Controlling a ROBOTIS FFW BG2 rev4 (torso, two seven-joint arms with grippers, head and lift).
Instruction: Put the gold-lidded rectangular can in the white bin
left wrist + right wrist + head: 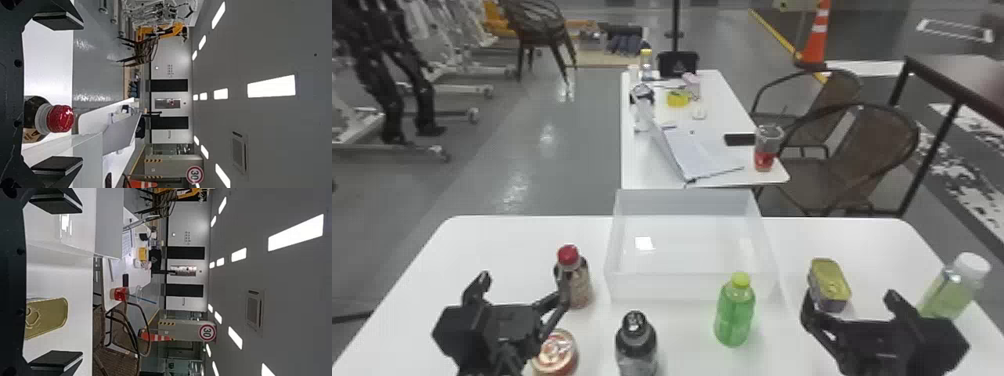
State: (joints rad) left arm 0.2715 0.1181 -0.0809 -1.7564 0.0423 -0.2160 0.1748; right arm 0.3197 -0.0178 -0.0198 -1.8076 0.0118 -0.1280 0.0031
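Observation:
The gold-lidded can point(829, 286) rests on the table to the right of the white bin point(692, 287), just beyond my right gripper point(847, 302), which is open. In the right wrist view the can's gold lid point(47, 317) lies between the spread fingers of my right gripper point(58, 284), with no finger touching it. My left gripper point(519, 290) is over the table's left part, near a red-capped bottle. Seen from the left wrist, my left gripper point(58, 96) is open too, with the bottle's red cap point(60, 118) between its fingers farther ahead.
A green bottle point(734, 312) stands before the bin, with a dark bottle point(636, 347) left of it. A red-topped round can point(557, 352) is beside the left gripper. Right of the right gripper stands a white-capped bottle point(952, 290).

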